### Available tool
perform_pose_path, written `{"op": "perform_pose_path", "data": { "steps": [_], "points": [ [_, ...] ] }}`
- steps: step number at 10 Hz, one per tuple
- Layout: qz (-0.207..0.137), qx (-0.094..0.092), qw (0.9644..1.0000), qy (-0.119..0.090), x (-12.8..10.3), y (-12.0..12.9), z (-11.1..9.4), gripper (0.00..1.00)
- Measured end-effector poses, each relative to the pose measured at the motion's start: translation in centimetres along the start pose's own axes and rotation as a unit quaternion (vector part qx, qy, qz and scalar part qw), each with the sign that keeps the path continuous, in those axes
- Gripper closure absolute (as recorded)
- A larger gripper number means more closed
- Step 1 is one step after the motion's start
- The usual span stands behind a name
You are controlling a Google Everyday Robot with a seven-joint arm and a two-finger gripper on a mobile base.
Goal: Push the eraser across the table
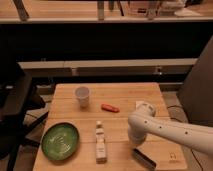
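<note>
The eraser (pixel 144 159), a flat black block, lies near the front right edge of the light wooden table (pixel 120 92). My white arm reaches in from the right. Its gripper (pixel 136 144) points down at the tabletop just above and left of the eraser, right by its far end. I cannot tell whether it touches the eraser.
A white cup (pixel 82 96) stands at the back left. An orange-red marker (pixel 110 107) lies mid-table. A green plate (pixel 60 141) sits front left, with a white bottle (pixel 101 145) lying beside it. A small white block (pixel 144 104) peeks out behind the arm. A small dark logo (pixel 173 157) marks the front right corner.
</note>
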Motion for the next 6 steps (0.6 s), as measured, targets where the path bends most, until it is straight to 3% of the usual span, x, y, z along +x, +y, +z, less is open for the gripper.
{"op": "perform_pose_path", "data": {
  "steps": [6],
  "points": [
    [-0.021, 0.0, 0.9998, 0.004, -1.21, -0.44, -0.37, 0.97]
  ]
}}
